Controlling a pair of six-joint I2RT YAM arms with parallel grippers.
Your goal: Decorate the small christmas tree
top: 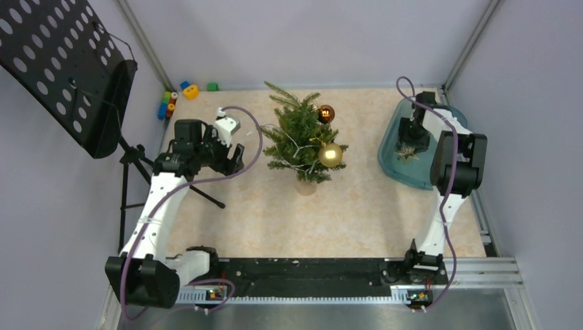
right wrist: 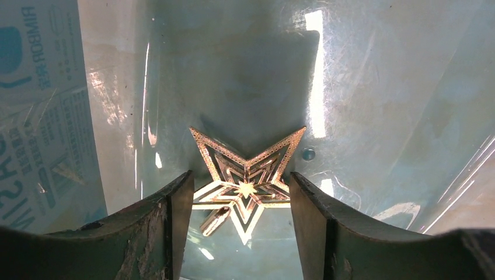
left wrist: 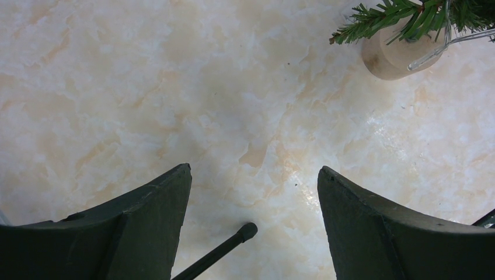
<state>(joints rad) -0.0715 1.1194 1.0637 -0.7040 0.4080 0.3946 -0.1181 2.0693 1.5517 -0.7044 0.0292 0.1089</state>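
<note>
The small christmas tree (top: 301, 137) stands mid-table on its pale wooden base (left wrist: 390, 57), with a gold bauble (top: 330, 155), a dark red bauble (top: 326, 113) and a thin light wire on it. A gold star (right wrist: 248, 175) lies flat in the teal tub (top: 390, 165). My right gripper (right wrist: 241, 182) is down in the tub, its fingers either side of the star and still closing. My left gripper (left wrist: 254, 175) hovers open over bare table, left of the tree, nothing between its fingers.
A black perforated music stand (top: 69, 69) stands at the left; one tripod leg (left wrist: 219, 254) reaches under my left gripper. Several coloured blocks (top: 177, 95) lie at the back left corner. Walls close the table at back and sides.
</note>
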